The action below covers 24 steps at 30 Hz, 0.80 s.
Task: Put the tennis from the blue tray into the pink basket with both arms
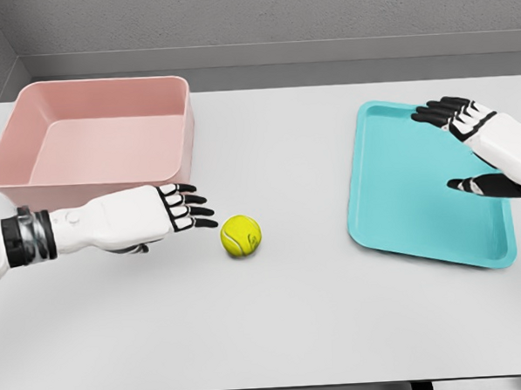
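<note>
Tennis ball (241, 235): yellow-green, resting on the grey table (285, 325) between the two containers, outside both.

Left hand (157, 214): palm down, fingers extended and relaxed, holding nothing; fingertips just beside the ball, not touching (a narrow gap shows).

Blue tray (400, 196): turquoise, shallow, at the right, set at a slight angle.

Right hand (485, 144): above the tray's right side, fingers spread wide, thumb apart, holding nothing.

Pink basket (91, 134): deep rectangular bin, far left, behind the left hand.
</note>
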Available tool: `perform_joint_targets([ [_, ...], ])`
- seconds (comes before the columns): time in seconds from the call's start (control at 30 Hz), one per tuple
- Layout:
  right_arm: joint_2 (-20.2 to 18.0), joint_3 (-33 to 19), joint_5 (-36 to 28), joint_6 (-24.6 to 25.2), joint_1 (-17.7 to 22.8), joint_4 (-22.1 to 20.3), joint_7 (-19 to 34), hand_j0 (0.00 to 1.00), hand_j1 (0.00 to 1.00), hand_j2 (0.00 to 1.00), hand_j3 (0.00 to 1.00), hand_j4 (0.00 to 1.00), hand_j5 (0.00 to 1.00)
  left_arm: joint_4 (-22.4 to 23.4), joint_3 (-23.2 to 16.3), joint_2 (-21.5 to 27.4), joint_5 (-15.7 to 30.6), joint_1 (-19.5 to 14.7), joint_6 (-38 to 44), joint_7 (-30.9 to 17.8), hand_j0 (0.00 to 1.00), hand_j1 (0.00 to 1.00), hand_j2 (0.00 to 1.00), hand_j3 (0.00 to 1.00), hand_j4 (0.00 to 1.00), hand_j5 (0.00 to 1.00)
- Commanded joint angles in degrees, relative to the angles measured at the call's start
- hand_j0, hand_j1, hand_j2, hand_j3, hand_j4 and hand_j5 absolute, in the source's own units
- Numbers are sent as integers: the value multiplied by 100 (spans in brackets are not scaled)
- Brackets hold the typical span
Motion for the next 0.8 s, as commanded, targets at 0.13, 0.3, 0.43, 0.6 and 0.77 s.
perform_joint_targets([
  [0.13, 64, -97, -40, 11, -9, 27, 7, 100, 100, 100, 100, 100, 100, 33, -641, -244, 31, -343, 7, 2, 100, 100, 100, 100, 100, 100],
  [0.3, 64, -62, -40, 11, -9, 27, 7, 100, 100, 100, 100, 100, 100, 60, -1062, -446, 31, -685, 7, 2, 100, 100, 100, 100, 100, 100],
  [0.43, 73, -62, -31, 11, -9, 27, 7, 100, 100, 100, 100, 100, 100, 279, -1212, -613, 241, -861, 7, 11, 100, 100, 100, 100, 100, 100],
  [0.6, 73, -62, -31, 11, -18, 36, 7, 100, 100, 100, 100, 100, 100, 684, -1546, -797, 479, -1231, 7, 11, 100, 100, 100, 100, 100, 100],
  [0.77, 73, -62, -31, 11, -18, 36, 7, 100, 100, 100, 100, 100, 100, 877, -1704, -982, 479, -1415, 7, 11, 100, 100, 100, 100, 100, 100],
])
